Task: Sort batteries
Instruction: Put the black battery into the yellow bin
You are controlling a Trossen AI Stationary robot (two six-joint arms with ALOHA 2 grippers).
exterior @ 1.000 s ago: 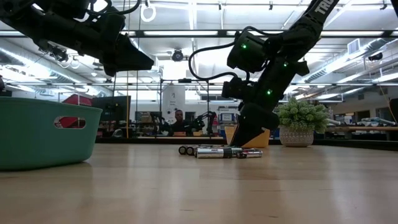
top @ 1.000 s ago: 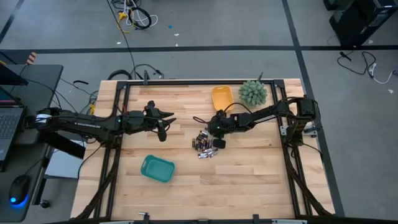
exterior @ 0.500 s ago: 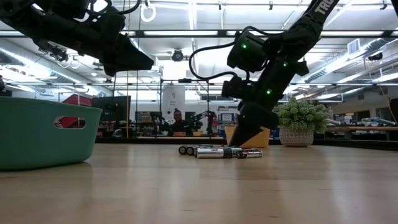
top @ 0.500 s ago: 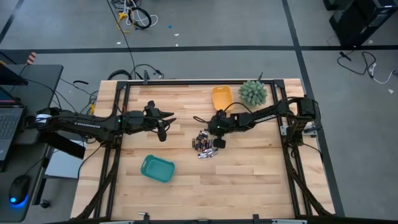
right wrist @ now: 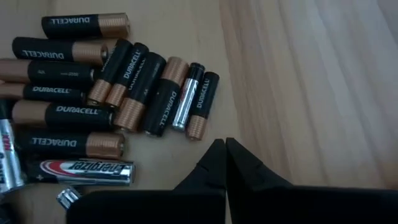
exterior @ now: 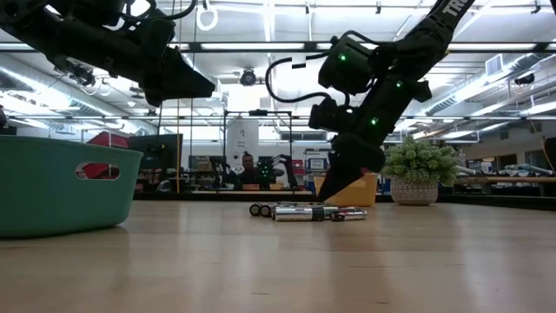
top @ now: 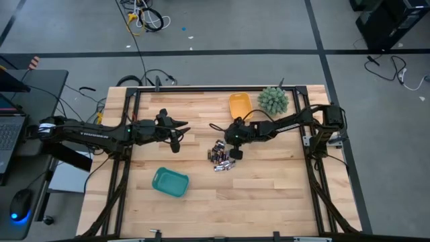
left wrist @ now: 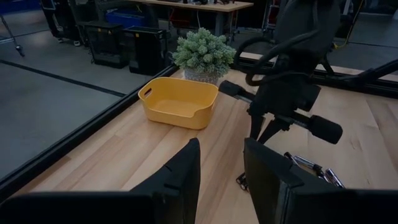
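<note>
- Since the earlier frame, my right gripper [top: 233, 152] has lifted slightly off the wooden worktop [top: 269, 195] and its fingers have closed; in the right wrist view the two dark tips [right wrist: 225, 163] meet with nothing between them.
- Judgement: the closure took no cell, so the pick needs repeating before any sorting progress is made.
- Position of the right gripper: near the centre of the worktop, just beside the batteries [top: 220, 158] on their side toward the far edge.
- The batteries lie as one loose cluster near the worktop centre, on their sides and touching one another. None appears to sit in either tray.
- Battery types: most are black cylinders with copper-coloured ends; a few are silvery-grey [right wrist: 81, 167], and two are visibly slimmer than the rest. All are smooth and round, so I expect them to roll or slip under a partial pinch.
- My left gripper [top: 175, 142] waits above the left half of the worktop, fingers parted and holding nothing.
- The yellow tray [top: 240, 105] stands at the far edge; it is shallow, rounded plastic with a handle cut-out.
- The teal tray [top: 169, 182] sits toward the near-left; it has the same moulded form.
- A small potted plant [top: 273, 100] stands just beside the yellow tray.
</note>
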